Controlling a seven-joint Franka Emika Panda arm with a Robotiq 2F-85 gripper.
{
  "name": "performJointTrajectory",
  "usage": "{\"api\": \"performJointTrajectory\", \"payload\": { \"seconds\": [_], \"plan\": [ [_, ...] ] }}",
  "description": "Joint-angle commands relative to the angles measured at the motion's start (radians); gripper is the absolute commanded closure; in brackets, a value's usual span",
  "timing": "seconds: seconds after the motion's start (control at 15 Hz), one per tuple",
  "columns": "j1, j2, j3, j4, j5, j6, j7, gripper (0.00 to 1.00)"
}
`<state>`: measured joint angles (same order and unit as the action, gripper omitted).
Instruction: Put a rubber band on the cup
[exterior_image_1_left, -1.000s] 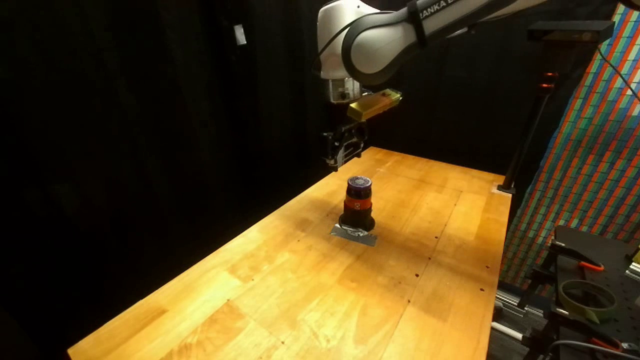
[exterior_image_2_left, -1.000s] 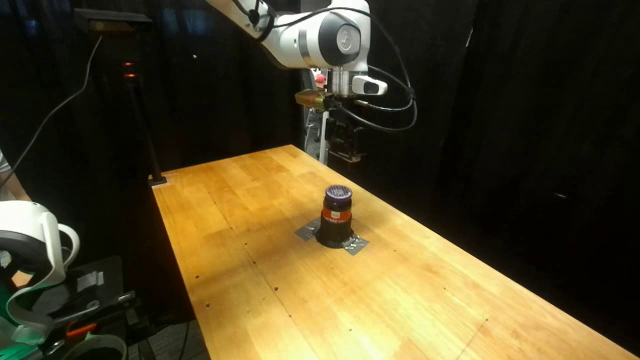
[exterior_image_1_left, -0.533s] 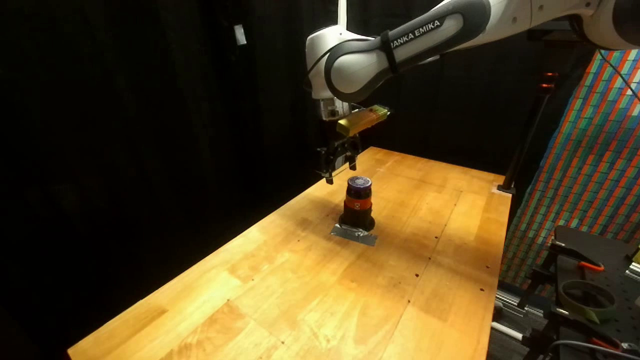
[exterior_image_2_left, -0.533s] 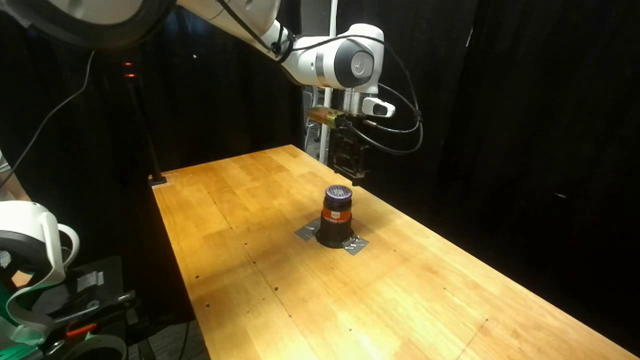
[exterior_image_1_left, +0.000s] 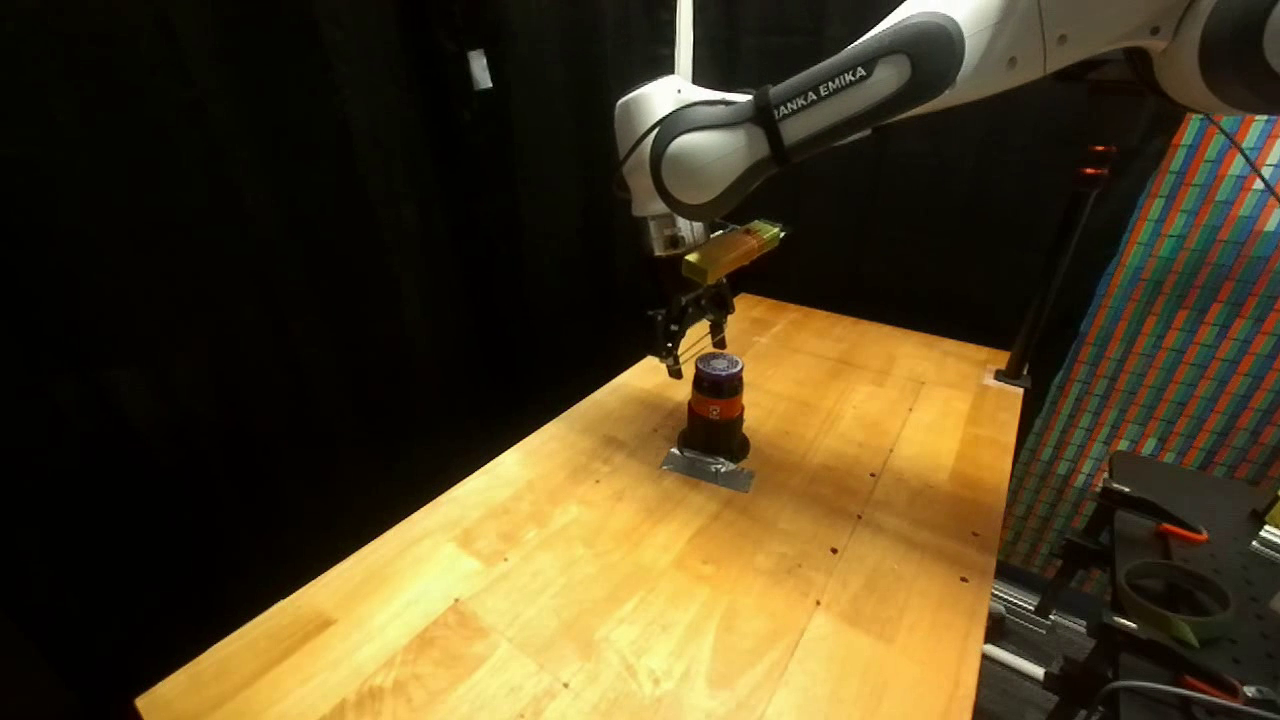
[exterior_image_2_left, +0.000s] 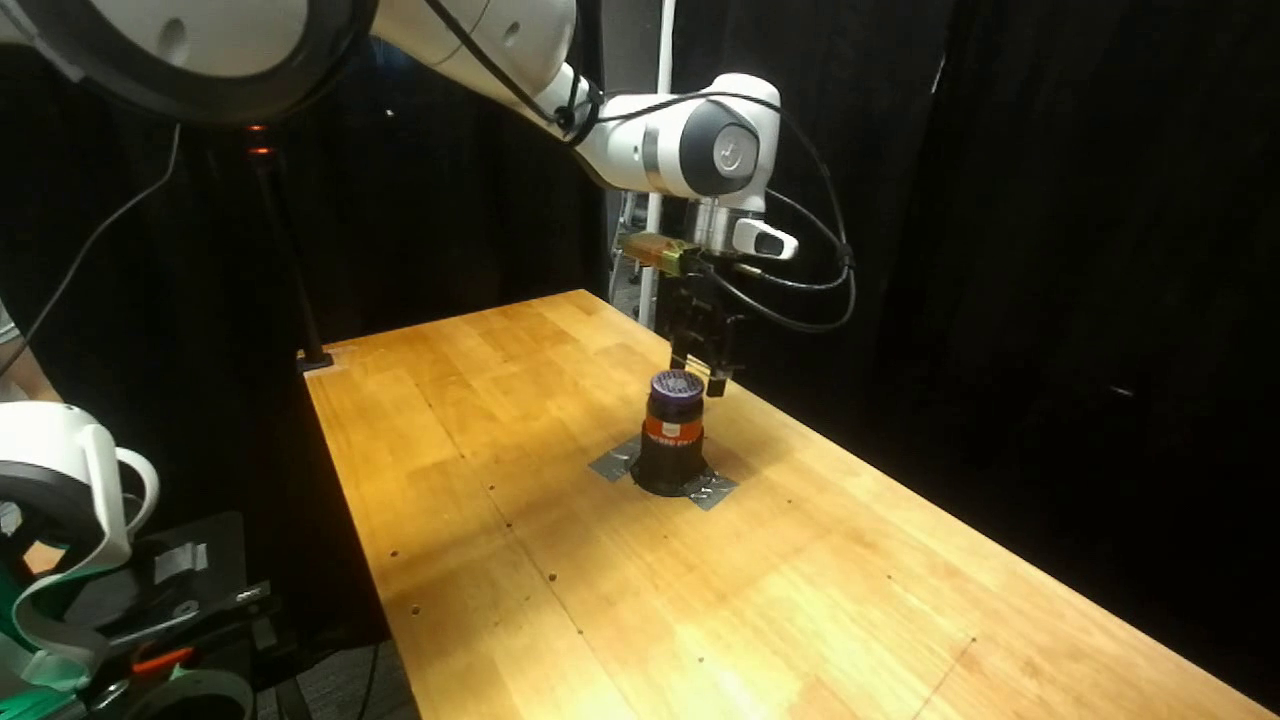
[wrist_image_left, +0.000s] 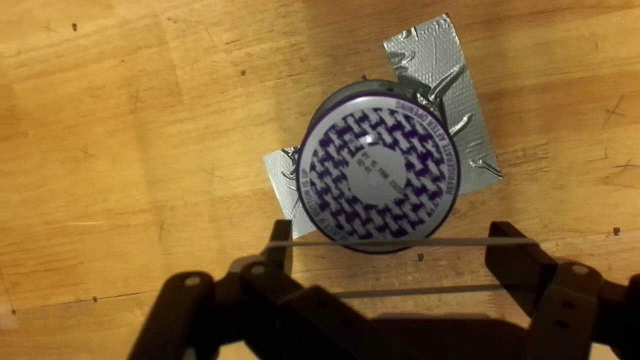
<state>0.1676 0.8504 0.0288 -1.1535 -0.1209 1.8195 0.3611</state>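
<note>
Here's the black two-fingered pincer (exterior_image_1_left: 697, 358), its fingers (wrist_image_left: 520, 265) standing wide apart, and a thin, pale rubber band (wrist_image_left: 465, 242) is stretched tight between them! The wrist view gives us two strands, nearly parallel. And below, on the light-brown wooden desk (exterior_image_1_left: 600, 570), there's the small, upright, cylindrical cup (exterior_image_1_left: 716, 408): red-orange middle, black foot, purple-and-white patterned lid (wrist_image_left: 377, 172). Strips of wrinkled silver-grey tape (wrist_image_left: 450, 95) lie right at that foot. In an exterior view the cup sits between the desk's long edges, nearer the left one, and look, the pincer hangs near the lid, off to that left-edge side. From the wrist, one strand crosses in front of the lid's rim; touching or not, I can't tell. The white-and-grey arm (exterior_image_1_left: 825, 95) reaches over from the right edge, and a slim black post (exterior_image_1_left: 1050, 285) stands at the desk's far right corner.
</note>
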Motion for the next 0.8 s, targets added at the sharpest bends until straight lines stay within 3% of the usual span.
{"api": "performJointTrajectory", "payload": {
  "seconds": [0.0, 0.73],
  "plan": [
    [-0.001, 0.025, -0.017, 0.033, 0.032, -0.022, -0.015, 0.00],
    [-0.034, -0.056, -0.008, -0.117, 0.108, 0.014, -0.031, 0.00]
  ]
}}
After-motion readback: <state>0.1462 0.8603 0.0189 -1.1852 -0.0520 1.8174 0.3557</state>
